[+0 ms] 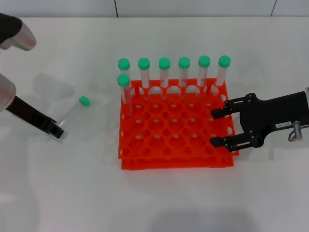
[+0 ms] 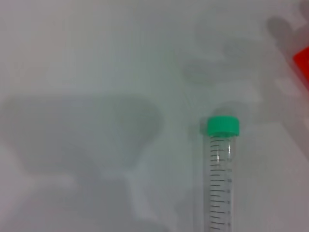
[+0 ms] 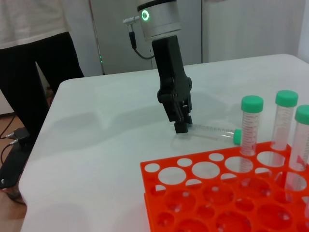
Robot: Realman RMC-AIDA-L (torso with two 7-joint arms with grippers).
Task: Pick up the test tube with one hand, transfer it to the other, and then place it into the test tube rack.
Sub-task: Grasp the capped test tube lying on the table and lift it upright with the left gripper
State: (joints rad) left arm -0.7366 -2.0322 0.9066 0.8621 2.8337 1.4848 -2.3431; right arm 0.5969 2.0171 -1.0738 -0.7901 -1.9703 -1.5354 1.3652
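Note:
The test tube [image 1: 72, 113], clear with a green cap, lies on the white table left of the orange test tube rack [image 1: 176, 162]. My left gripper [image 1: 55, 130], black and unlabelled, is closing on the tube's bottom end, low at the table. The right wrist view shows this gripper [image 3: 181, 126] at the tube [image 3: 212, 131], beyond the rack [image 3: 169, 180]. The left wrist view shows the tube [image 2: 222, 179] and a corner of the rack [image 2: 303, 65]. My right gripper [image 1: 217, 128], black with a white label, is open and empty over the rack's right edge.
Several green-capped tubes [image 1: 164, 72] stand upright in the rack's far row, one more in the second row at its left end; some show in the right wrist view [image 3: 252, 125]. A person [image 3: 38, 48] stands at the table's left edge in the right wrist view.

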